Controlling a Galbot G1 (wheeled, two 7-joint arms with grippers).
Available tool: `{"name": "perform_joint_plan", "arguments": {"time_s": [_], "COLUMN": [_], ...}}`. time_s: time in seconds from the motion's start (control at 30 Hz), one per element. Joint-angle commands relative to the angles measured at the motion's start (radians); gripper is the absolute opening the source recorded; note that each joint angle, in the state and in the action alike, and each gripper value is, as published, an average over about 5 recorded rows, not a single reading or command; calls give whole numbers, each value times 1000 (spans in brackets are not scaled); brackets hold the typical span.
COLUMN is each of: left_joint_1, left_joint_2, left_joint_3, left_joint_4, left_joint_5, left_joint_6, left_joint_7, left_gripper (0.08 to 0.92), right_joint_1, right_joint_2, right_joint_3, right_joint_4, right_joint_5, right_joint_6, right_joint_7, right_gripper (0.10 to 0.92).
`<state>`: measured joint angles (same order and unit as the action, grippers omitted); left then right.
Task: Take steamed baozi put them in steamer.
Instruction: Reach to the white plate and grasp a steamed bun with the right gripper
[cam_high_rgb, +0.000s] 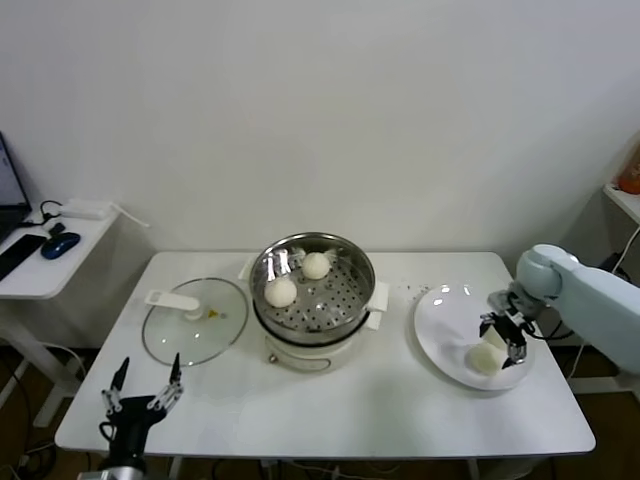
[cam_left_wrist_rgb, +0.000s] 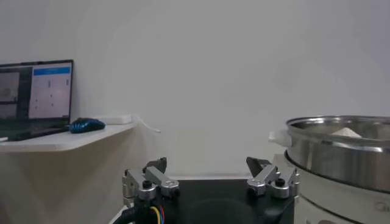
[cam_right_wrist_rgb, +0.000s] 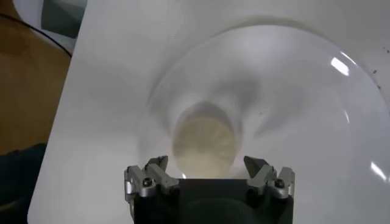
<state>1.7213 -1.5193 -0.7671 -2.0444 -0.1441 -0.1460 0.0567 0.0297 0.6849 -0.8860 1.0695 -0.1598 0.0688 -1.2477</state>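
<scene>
1. The head view shows the whole white table (cam_high_rgb: 330, 400): the steamer (cam_high_rgb: 312, 300) stands near its middle, a glass lid (cam_high_rgb: 195, 320) with a white handle lies flat just beside it on the robot's left, and a white plate (cam_high_rgb: 445, 325) sits on the robot's right.
2. Two steamed baozi (cam_high_rgb: 281, 293) (cam_high_rgb: 316, 265) lie on the perforated floor of the steamer, close together but apart. Only the head view looks down into the basket.
3. A third baozi (cam_high_rgb: 485, 359) rests on the plate, towards its near right part.
4. The right claw (cam_high_rgb: 503, 340) hangs over the plate just above that baozi, its fingers spread apart and gripping nothing.
5. The right wrist view looks straight down past the two open fingers (cam_right_wrist_rgb: 152, 173) onto the same bun (cam_right_wrist_rgb: 204, 143); it lies on the plate's (cam_right_wrist_rgb: 317, 122) glossy surface between and beyond the fingertips, and I cannot tell whether they touch it. This view also shows the table edge with brown floor (cam_right_wrist_rgb: 24, 91) beyond.
6. The left claw (cam_high_rgb: 143, 392) is held raised at the near left corner of the table, fingers apart and empty.
7. The left wrist view looks level across the table: its open fingers (cam_left_wrist_rgb: 152, 176) frame the wall, the steamer's steel wall (cam_left_wrist_rgb: 341, 152) rises at one side with the top of a baozi (cam_left_wrist_rgb: 347, 131) peeking above the rim.
8. That same view shows a side shelf carrying a lit laptop (cam_left_wrist_rgb: 36, 94) and a blue mouse (cam_left_wrist_rgb: 87, 125), which the head view catches only at its far left edge.
</scene>
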Motion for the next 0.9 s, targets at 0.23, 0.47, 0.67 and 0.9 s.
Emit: {"name": "perform_joint_plan", "arguments": {"time_s": [0.23,0.47,0.67,0.9], "left_joint_1": [-10,-12,-14,-11], "left_joint_2": [1,2,1,1], "left_joint_3": [3,2,4,4], "left_joint_4": [7,9,8,9], "left_joint_5": [-1,-1,0,1], "left_joint_6": [4,5,8,7], "left_joint_7": [-1,-2,-6,-6], "left_gripper": [823,823,823,823], "right_joint_1": [-18,-21,-15,-15], "right_joint_2": [37,38,41,39], "right_joint_3": [-6,-4,-3,4], "right_joint_4": [-43,-43,-45,-42], "right_joint_5": [-7,-18,-20,-20], "right_joint_6": [-11,-11,-9,-7], "right_joint_7": [-4,-8,-12,-12], "right_gripper": [823,823,767,704]}}
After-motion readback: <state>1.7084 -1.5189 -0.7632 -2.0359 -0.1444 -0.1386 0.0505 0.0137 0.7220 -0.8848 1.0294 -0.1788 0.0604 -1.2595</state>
